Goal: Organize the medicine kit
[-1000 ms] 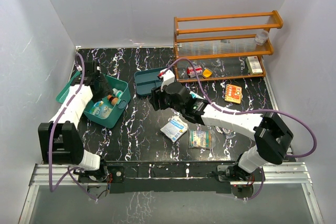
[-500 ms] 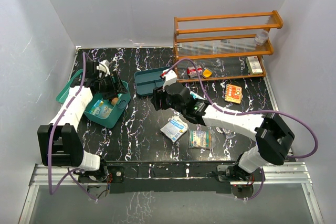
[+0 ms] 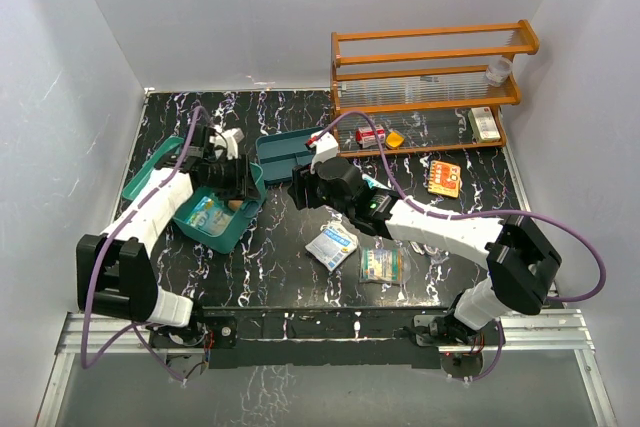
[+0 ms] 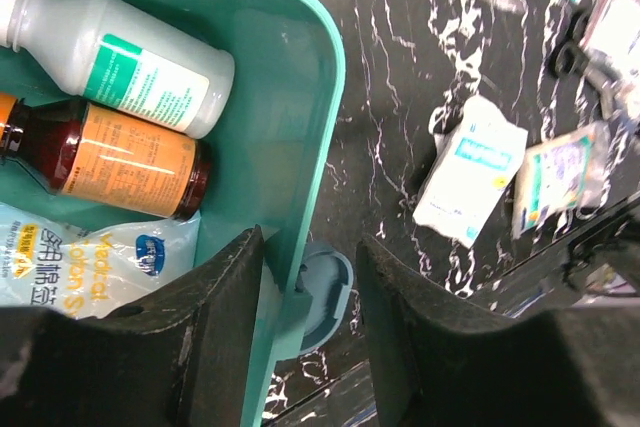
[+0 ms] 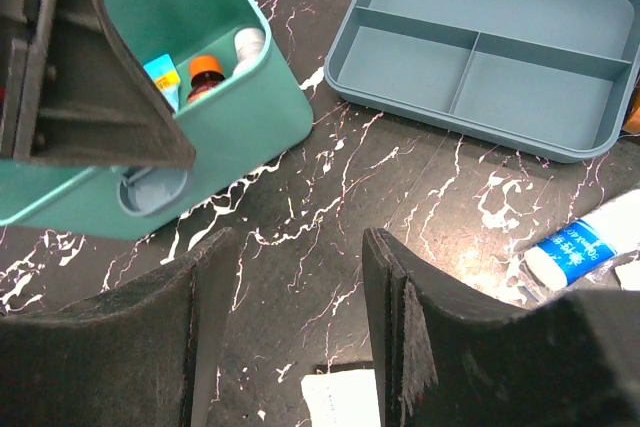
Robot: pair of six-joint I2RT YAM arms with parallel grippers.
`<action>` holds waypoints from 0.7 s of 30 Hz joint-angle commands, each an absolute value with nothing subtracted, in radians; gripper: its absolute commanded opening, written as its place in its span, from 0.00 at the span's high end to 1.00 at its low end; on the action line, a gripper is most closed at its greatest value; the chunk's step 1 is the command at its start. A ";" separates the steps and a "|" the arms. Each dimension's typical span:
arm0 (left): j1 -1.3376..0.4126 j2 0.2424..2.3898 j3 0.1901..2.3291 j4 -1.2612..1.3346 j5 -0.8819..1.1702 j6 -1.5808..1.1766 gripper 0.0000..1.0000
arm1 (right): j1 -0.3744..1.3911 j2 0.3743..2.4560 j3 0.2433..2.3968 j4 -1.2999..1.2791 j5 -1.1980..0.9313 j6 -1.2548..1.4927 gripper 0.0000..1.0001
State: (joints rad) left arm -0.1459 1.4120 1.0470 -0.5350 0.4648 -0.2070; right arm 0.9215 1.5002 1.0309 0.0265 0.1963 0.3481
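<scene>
The teal-green medicine kit stands open at the left of the table, its lid laid back. In the left wrist view the kit holds a white bottle, an amber bottle and a pale sachet. My left gripper straddles the kit's right wall at its latch, one finger inside and one outside, part open around the wall. My right gripper hovers open and empty over bare table between the kit and the divided tray.
A blue-teal divided tray lies behind my right gripper. A white packet and a clear sachet lie at the front centre. A blue-and-white tube lies near the tray. An orange rack with small boxes stands at the back right, with an orange box in front of it.
My left gripper has moved to the right and the kit has slid right with it, toward the table's middle. My right arm has barely moved.
</scene>
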 commanded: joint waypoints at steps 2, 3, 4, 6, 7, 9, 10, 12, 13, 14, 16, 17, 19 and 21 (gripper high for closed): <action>-0.257 1.373 1.023 -0.657 0.392 -0.146 0.61 | 0.917 1.482 1.026 0.069 0.233 0.372 0.50; -0.270 1.373 1.016 -0.667 0.382 -0.141 0.61 | 0.917 1.479 1.020 0.068 0.237 0.375 0.50; -0.283 1.346 1.010 -0.676 0.374 -0.138 0.61 | 0.916 1.475 1.013 0.068 0.242 0.378 0.50; -0.300 1.324 1.001 -0.697 0.369 -0.128 0.60 | 0.913 1.466 0.998 0.068 0.251 0.389 0.50; -0.307 1.313 0.995 -0.701 0.369 -0.126 0.60 | 0.911 1.461 0.991 0.068 0.258 0.394 0.50; -0.317 1.293 1.003 -0.718 0.365 -0.116 0.57 | 0.909 1.450 0.975 0.065 0.268 0.405 0.50; -0.318 1.280 1.003 -0.719 0.372 -0.113 0.53 | 0.907 1.444 0.966 0.066 0.272 0.410 0.50; -0.318 1.254 1.002 -0.713 0.382 -0.114 0.45 | 0.905 1.435 0.953 0.067 0.280 0.417 0.50; -0.318 1.246 1.003 -0.705 0.393 -0.116 0.40 | 0.904 1.430 0.946 0.066 0.283 0.420 0.50; -0.318 1.240 1.004 -0.696 0.405 -0.120 0.35 | 0.901 1.426 0.941 0.066 0.287 0.422 0.50; -0.318 1.234 1.011 -0.672 0.417 -0.130 0.28 | 0.896 1.420 0.932 0.065 0.290 0.425 0.50; -0.318 1.233 1.016 -0.661 0.415 -0.134 0.24 | 0.893 1.419 0.930 0.063 0.291 0.427 0.50; -0.318 1.232 1.028 -0.635 0.404 -0.142 0.20 | 0.884 1.422 0.932 0.051 0.296 0.431 0.50; -0.318 1.231 1.053 -0.606 0.378 -0.155 0.16 | 0.873 1.428 0.941 0.023 0.300 0.443 0.49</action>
